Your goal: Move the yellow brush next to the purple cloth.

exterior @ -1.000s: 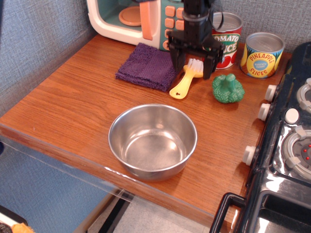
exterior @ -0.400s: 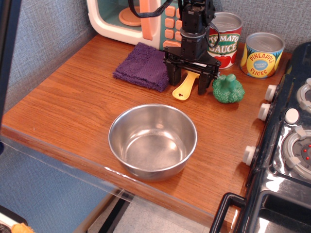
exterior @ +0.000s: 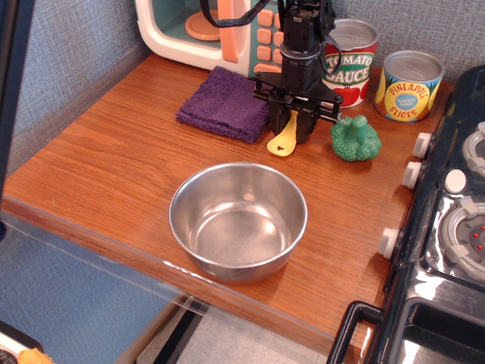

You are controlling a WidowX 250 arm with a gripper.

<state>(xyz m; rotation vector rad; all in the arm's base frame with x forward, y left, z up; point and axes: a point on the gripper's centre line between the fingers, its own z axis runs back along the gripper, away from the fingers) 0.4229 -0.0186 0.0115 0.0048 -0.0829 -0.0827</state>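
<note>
The yellow brush (exterior: 283,141) lies on the wooden counter just right of the purple cloth (exterior: 223,104), its handle end with the small hole pointing toward the front. My gripper (exterior: 292,126) stands upright directly over the brush, its black fingers shut on the brush's upper part. The bristles are hidden behind the fingers. The thick, folded cloth lies flat in front of the toy microwave, and its right edge nearly touches my left finger.
A steel bowl (exterior: 239,220) sits toward the front. A green toy broccoli (exterior: 355,138) lies close to the gripper's right. Tomato sauce can (exterior: 350,53) and pineapple can (exterior: 409,85) stand behind. A toy microwave (exterior: 198,26) is at the back left, a stove (exterior: 455,227) on the right.
My gripper came down around the brush with fingers spread, then closed them on it. The brush handle shifted slightly, and the cloth moved a little to the left.
</note>
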